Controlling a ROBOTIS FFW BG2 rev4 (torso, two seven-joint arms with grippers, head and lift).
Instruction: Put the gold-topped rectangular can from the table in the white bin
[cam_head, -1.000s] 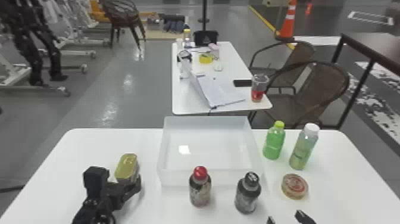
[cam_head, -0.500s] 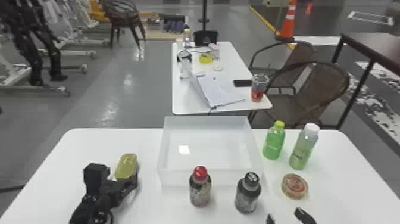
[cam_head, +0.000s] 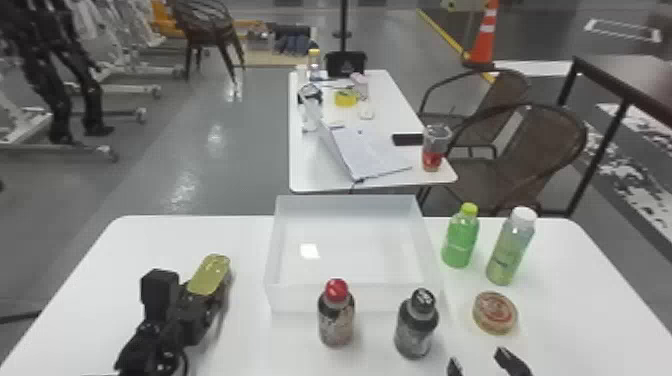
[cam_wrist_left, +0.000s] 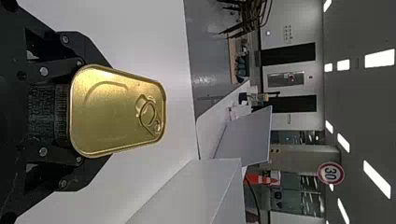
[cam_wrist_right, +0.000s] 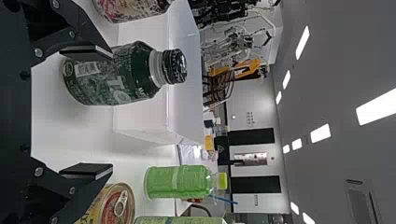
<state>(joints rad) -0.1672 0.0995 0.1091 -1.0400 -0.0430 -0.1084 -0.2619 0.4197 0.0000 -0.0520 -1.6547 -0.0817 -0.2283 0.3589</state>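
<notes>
With clock positions read around the middle of the white bin, as the head view shows it, the gold-topped rectangular can is between eight and nine o'clock, at the left gripper. That gripper's fingers are clamped on the can's sides, and the left wrist view shows its gold lid with a pull ring. The bin stands on the white table. Just beside its near wall, the red-capped bottle stands at six o'clock and the black-capped bottle between four and five. The yellow-capped green bottle is near three o'clock, with the white-capped bottle farther out beside it. The round tin lies at four o'clock. Nearer the robot, past four, the right gripper has its fingers apart.
</notes>
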